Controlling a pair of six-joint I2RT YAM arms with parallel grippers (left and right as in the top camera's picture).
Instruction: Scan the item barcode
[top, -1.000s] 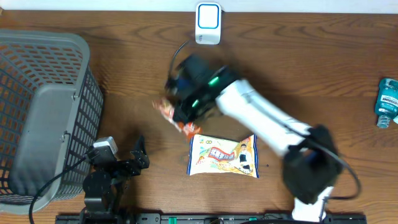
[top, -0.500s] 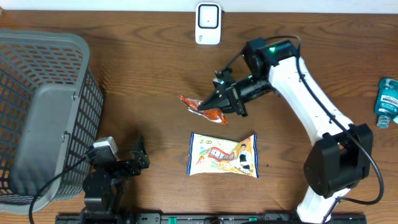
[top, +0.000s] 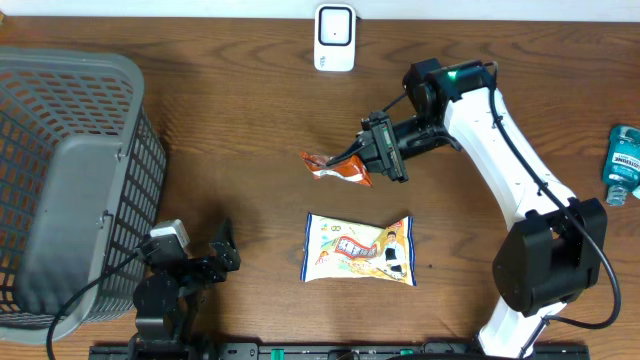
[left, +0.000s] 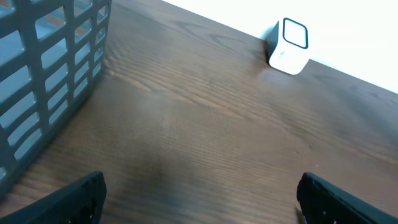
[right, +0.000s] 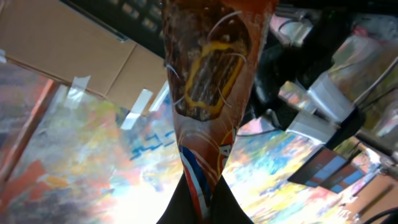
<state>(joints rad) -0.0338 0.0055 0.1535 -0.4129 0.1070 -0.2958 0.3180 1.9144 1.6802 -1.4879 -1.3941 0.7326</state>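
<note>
Two tools share the brown wooden desk (top: 220, 120). Beside the grey plastic mesh basket (top: 60, 180) at the left, the left tool (top: 222, 250) sits with its fingers (left: 81, 193) spread wide and nothing between them. Further right, the crinkled orange snack packet (top: 335, 168) is pinched at one end by the fully closed right tool (top: 368, 160), between the white square scanner (top: 334, 38) and the flat white-and-yellow snack bag (top: 360, 250) in the overhead view.

A dark brown wood-grain table (top: 220, 130) fills the overhead view under even light, and a plain white wall (left: 348, 31) runs along its far edge.
</note>
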